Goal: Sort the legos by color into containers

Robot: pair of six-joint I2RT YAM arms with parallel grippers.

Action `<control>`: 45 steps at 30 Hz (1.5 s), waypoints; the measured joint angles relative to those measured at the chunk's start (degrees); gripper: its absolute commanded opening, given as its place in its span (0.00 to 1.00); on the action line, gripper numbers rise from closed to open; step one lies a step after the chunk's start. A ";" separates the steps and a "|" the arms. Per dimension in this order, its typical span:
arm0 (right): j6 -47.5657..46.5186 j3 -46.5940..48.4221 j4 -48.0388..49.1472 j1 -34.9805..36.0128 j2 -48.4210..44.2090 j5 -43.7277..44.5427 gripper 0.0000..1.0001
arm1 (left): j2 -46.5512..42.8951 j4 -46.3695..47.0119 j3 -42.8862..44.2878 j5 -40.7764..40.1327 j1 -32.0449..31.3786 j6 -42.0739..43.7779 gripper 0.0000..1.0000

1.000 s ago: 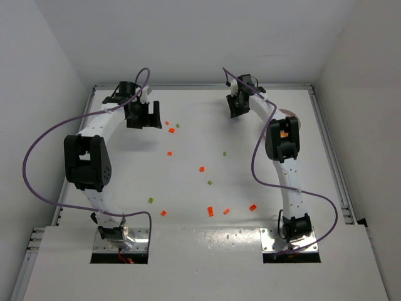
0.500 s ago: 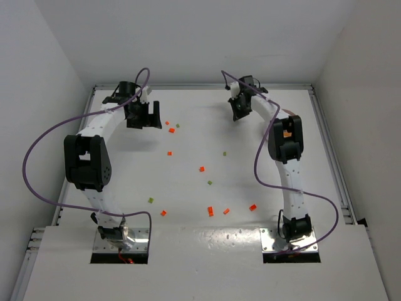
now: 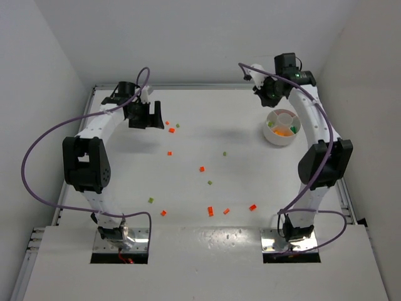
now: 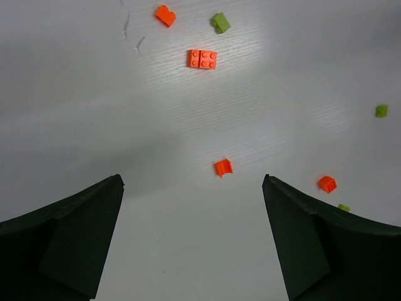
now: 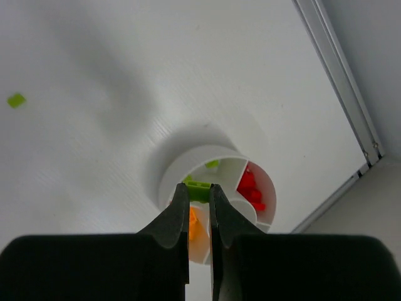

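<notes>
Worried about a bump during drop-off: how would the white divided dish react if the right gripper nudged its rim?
The white dish looks low and wide, so it would probably slide rather than tip. It seems light plastic with few bricks inside, so even a soft nudge from the right gripper may shift it on the smooth table.

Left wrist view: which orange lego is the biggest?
The flat orange lego near the top, studs showing, just below a green lego; the other orange pieces are clearly smaller.
</notes>
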 measured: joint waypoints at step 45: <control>-10.71 1.68 -15.96 -1.03 8.68 -10.71 0.35 | -1.27 -0.07 0.00 1.79 0.00 0.61 1.00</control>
